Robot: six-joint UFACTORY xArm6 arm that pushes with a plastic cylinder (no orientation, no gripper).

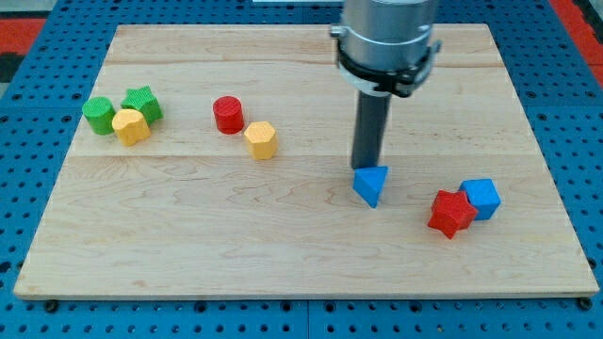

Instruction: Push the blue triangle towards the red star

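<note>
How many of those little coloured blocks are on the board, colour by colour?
Green: 2, green cylinder, green star
Yellow: 2, left yellow block, right yellow block
Red: 2, red cylinder, red star
Blue: 2, blue triangle, blue cube
Total: 8

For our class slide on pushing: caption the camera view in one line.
My tip touches the blue triangle from the view's top; the red star lies to its right.

Between the blue triangle (371,184) and the red star (450,213) we see bare board. A blue cube (481,198) touches the star's far side, blocking passage there.
</note>
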